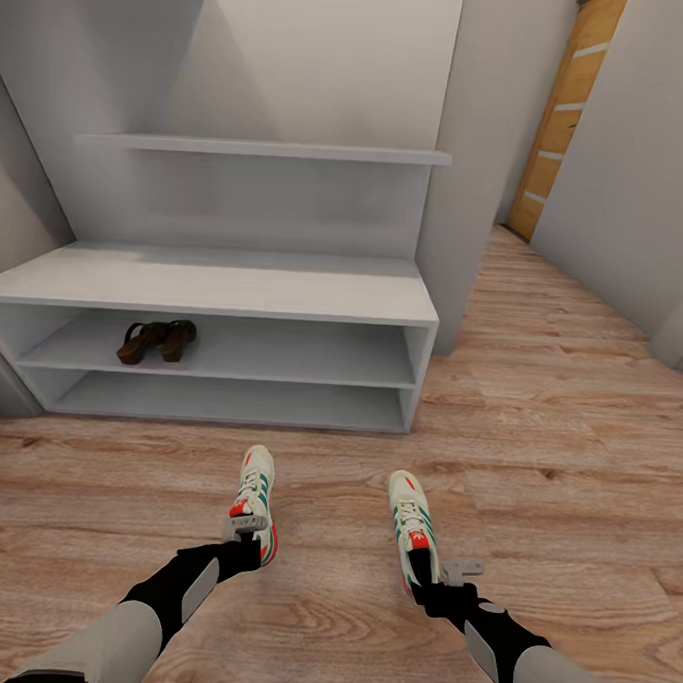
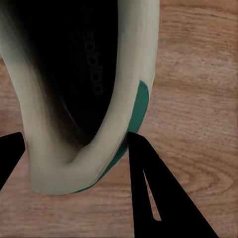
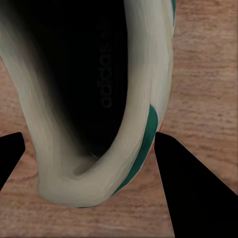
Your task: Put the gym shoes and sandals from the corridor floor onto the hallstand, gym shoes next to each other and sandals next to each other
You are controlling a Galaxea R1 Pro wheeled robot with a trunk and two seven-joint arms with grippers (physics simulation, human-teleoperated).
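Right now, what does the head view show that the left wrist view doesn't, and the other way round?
Head view alone: the hallstand with both brown sandals side by side on its upper open shelf, the second gym shoe at the right end effector, and a wooden door down the corridor.

Left wrist view alone: the dark inside of the left gym shoe, with adidas lettering on the insole, and the end effector's two fingers straddling its heel.

Both: that left gym shoe held above the wood-plank corridor floor, with the left end effector at its heel.
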